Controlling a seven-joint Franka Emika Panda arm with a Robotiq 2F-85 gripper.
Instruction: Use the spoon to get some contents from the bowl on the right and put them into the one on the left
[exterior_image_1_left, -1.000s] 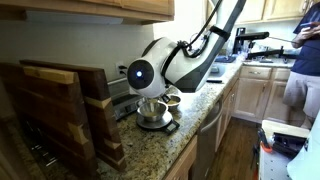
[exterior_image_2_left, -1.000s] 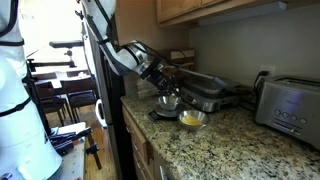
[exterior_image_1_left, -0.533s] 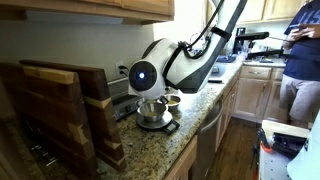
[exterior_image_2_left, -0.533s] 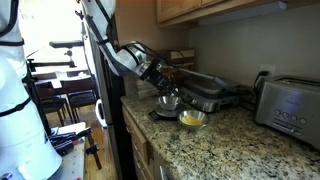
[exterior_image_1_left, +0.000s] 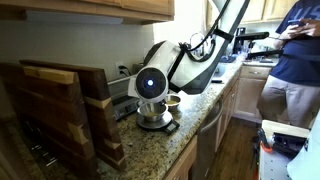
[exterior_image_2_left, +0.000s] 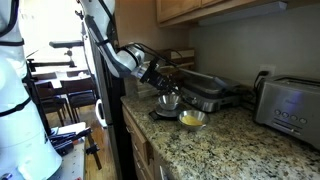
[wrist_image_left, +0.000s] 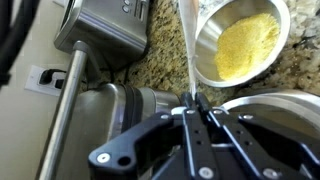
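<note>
Spoon (wrist_image_left: 186, 55), pale and slim, sits pinched between the two dark fingers of the claw (wrist_image_left: 192, 108) in the wrist view. The claw is clenched on it. From the fingertips the spoon runs toward 12 o'clock and out of the top edge, so its far end is not seen. At 1 o'clock from the claw is a steel bowl of yellow grains (wrist_image_left: 207, 35), and the spoon passes just beside its 9 o'clock rim. At 3 o'clock, close to the fingers, curves the rim of a second steel bowl (wrist_image_left: 262, 98); what it holds cannot be told. The bowl of yellow grains stands on a speckled granite countertop (wrist_image_left: 162, 65). A toaster (wrist_image_left: 100, 30) lies toward 11 o'clock and a closed metal grill (wrist_image_left: 110, 105) toward 9 o'clock.

In an exterior view the claw (exterior_image_2_left: 166, 88) hangs right over the second steel bowl (exterior_image_2_left: 168, 103). The bowl of yellow grains (exterior_image_2_left: 200, 122) is just beside it at 4 o'clock, and the toaster (exterior_image_2_left: 285, 105) is well apart at 3 o'clock. In an exterior view the arm's round white wrist (exterior_image_1_left: 150, 83) hides the fingers. Wooden boards (exterior_image_1_left: 60, 105) lean at 9 o'clock, and a person in blue (exterior_image_1_left: 295, 55) stands at 3 o'clock.
</note>
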